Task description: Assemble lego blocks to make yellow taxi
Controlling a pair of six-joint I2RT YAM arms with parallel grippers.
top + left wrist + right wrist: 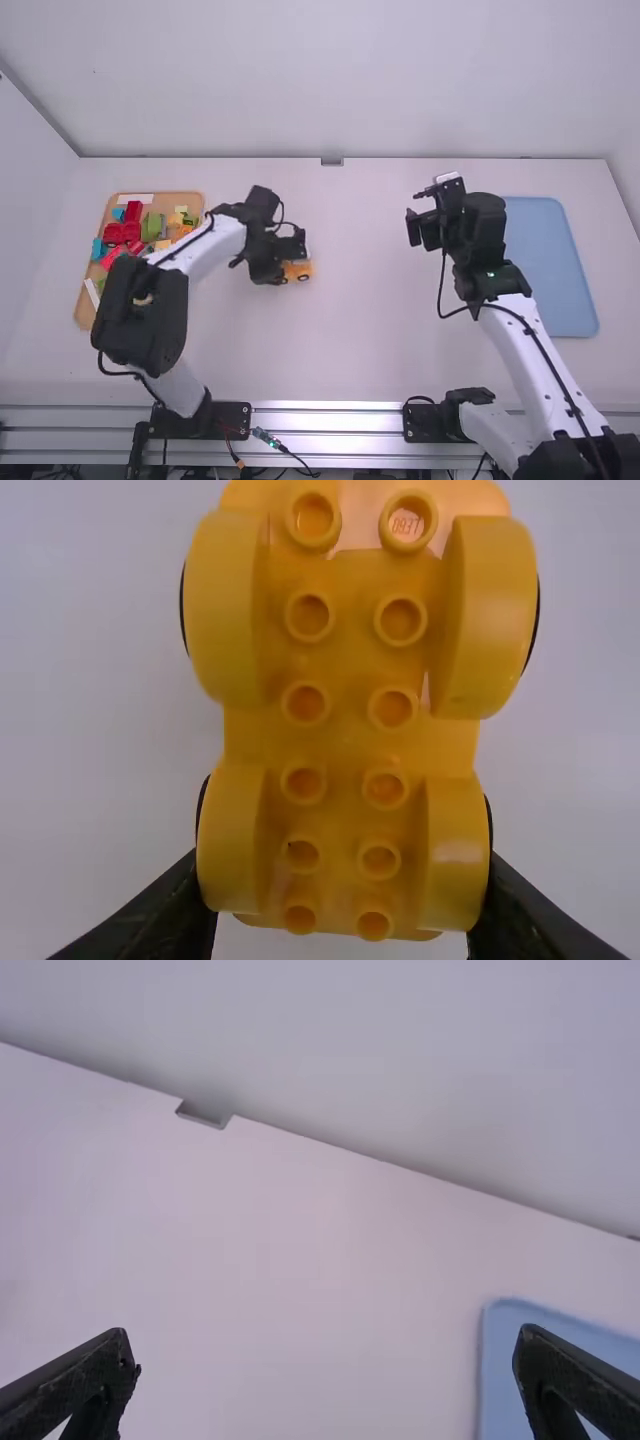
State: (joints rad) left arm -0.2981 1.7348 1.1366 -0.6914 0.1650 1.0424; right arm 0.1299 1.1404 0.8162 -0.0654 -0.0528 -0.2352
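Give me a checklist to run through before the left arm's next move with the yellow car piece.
1. Left gripper shut on the yellow car piece: ok.
2. Right gripper open, holding nothing: ok.
3. Arms well apart: ok.
4. Car piece resting on the table: cannot tell.
5. Loose blocks gathered in the wooden tray: ok.

A tan rectangular tray (87,316) with loose blocks in it lay at the left of the flat white table (340,330), and a blue rectangular tray (560,270) with rounded corners at the right. In the tan tray, red plastic blocks (122,232) lay left of a green plastic block (151,226). Between the trays, nearer the tan one, was a yellow plastic wheeled base (298,270), between the fingers of the black left gripper (283,262).
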